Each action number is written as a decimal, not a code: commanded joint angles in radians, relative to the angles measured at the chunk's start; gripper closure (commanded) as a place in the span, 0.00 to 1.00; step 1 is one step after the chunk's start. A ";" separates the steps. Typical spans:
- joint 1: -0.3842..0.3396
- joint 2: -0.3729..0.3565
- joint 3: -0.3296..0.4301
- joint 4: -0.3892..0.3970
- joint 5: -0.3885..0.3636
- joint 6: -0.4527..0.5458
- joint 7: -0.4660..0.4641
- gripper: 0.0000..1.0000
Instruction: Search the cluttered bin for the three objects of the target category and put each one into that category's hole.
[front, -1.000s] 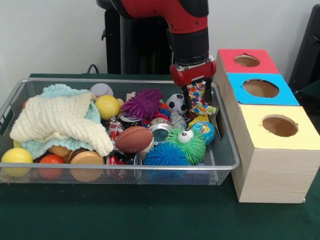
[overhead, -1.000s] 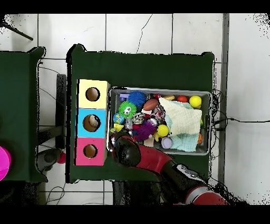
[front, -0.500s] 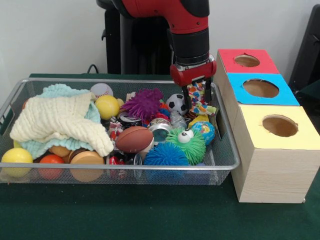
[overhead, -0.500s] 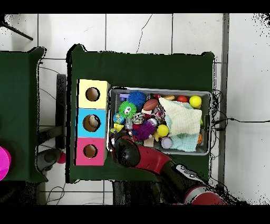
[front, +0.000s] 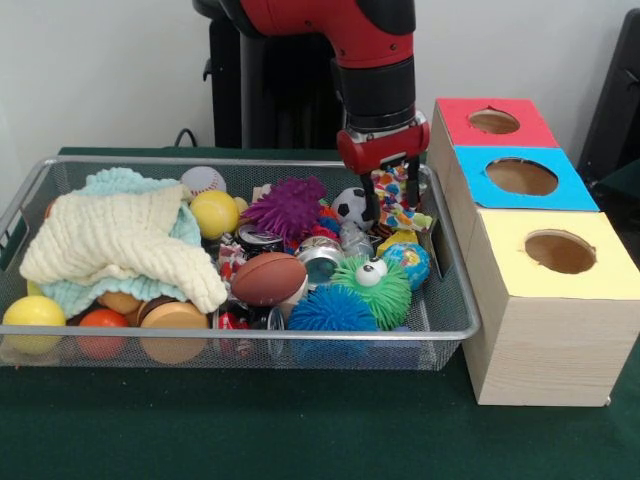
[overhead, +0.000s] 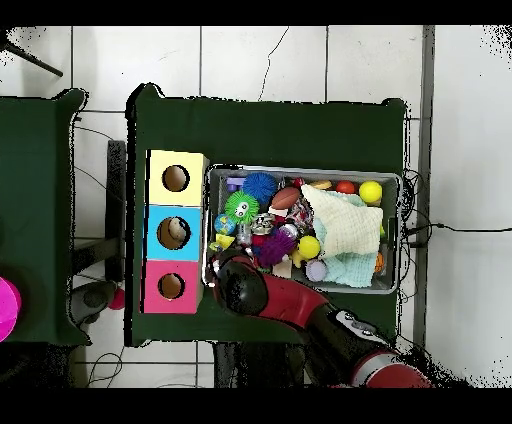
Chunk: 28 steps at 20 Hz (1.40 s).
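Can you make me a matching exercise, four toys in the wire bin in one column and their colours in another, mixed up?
Things:
1. spiky ball with googly eyes
2. football
3. spiky ball near the back
4. ball in the near left corner

Colours:
A. purple
B. yellow
C. green
D. brown

Pairs: 1-C, 2-D, 3-A, 4-B

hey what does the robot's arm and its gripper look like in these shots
The arm is thick and rounded, with glossy red shells and a black ribbed section above the wrist. A red block caps the wrist, and two thin dark fingers hang from it as the gripper. From overhead the arm reads red with black joints.
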 joint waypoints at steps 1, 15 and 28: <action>-0.030 0.033 -0.010 -0.143 -0.035 0.021 0.155 0.00; -0.032 0.034 -0.015 -0.157 -0.058 0.032 0.151 0.00; -0.026 0.038 -0.034 -0.175 -0.061 0.019 0.157 0.00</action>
